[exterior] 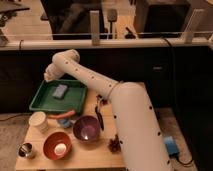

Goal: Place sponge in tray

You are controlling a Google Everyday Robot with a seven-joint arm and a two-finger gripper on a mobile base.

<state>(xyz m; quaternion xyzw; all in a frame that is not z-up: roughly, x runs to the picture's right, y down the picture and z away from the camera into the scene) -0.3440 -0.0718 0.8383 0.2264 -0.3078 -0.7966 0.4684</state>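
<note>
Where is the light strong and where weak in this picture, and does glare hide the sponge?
Camera view: the white arm and wooden table are brightly lit; the panel behind is dark. No glare covers the sponge in the green tray; the gripper hangs over the tray's far left corner.
</note>
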